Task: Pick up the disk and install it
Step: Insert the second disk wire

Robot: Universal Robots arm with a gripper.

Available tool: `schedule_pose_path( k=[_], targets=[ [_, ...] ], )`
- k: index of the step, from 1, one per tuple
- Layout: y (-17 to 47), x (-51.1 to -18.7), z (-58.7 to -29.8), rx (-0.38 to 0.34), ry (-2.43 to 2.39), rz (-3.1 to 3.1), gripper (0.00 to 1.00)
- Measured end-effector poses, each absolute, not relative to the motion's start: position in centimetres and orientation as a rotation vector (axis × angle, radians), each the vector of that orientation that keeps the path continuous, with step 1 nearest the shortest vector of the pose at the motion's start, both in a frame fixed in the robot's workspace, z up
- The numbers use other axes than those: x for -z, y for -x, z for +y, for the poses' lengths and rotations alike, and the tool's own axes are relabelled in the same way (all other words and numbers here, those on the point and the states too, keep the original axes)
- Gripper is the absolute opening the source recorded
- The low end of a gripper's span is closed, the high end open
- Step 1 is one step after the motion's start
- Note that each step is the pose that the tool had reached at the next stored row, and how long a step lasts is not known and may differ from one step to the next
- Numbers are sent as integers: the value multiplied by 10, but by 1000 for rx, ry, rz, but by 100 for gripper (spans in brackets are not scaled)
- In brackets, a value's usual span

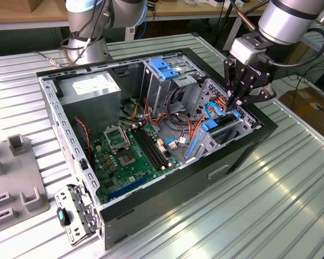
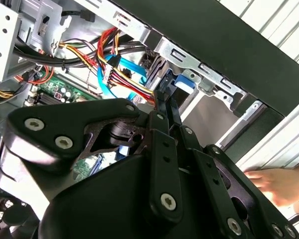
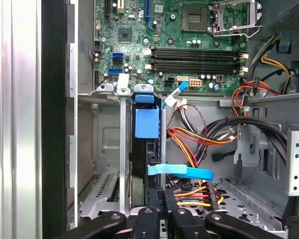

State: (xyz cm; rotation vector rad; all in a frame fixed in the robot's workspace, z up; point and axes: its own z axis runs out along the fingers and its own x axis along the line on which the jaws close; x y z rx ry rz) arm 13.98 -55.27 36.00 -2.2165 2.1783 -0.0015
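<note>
Blue-framed disk [image 3: 146, 149] upright in its bay, directly under the hand [image 3: 162, 196], fingers seemingly pinched on its edge.

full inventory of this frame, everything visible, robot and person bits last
computer case: 1, black, open, on the ribbed metal table.
motherboard: 1, green, on the case floor.
power supply: 1, grey with a white label, at the far corner of the case.
blue bracket: 1, on top of the drive cage.
disk: 1, blue-framed, standing on edge in the bay by the case's front wall.
cable bundle: red, yellow, orange and black wires, beside the disk.
flat data cable: 1, light blue.
grey fixture: 1, at the exterior view's left.
hand: 1, a person's, outside the case.
tool: 1, black, fingers closed, at the disk's top edge.
</note>
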Motion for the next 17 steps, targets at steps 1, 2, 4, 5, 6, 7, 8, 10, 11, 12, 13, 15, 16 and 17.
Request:
schedule_pose_path(
  k=[1, 2, 4, 5, 6, 7, 8, 10, 11, 12, 13, 15, 16, 17],
  targets=[
    [-140, -360, -553, 1, 2216, 2178, 16],
    [-139, -360, -553, 2, 2217, 2178, 16],
    [-139, -358, -553, 2, 2217, 2178, 16],
    [-139, -358, -553, 2, 2217, 2178, 16],
    [-139, -358, -553, 2, 2217, 2178, 16],
    [-139, -358, -553, 1, 2217, 2178, 16],
    [-139, -357, -553, 1, 2216, 2178, 16],
    [-139, -356, -553, 2, 2217, 2178, 16],
    [-139, -356, -553, 2, 2217, 2178, 16],
    [-139, -356, -553, 2, 2217, 2178, 16],
    [-139, -356, -553, 2, 2217, 2178, 16],
    [-138, -355, -553, 1, 2216, 2178, 16],
    [-137, -355, -553, 1, 2216, 2178, 16],
    [-137, -355, -553, 1, 2216, 2178, 16]
  ],
)
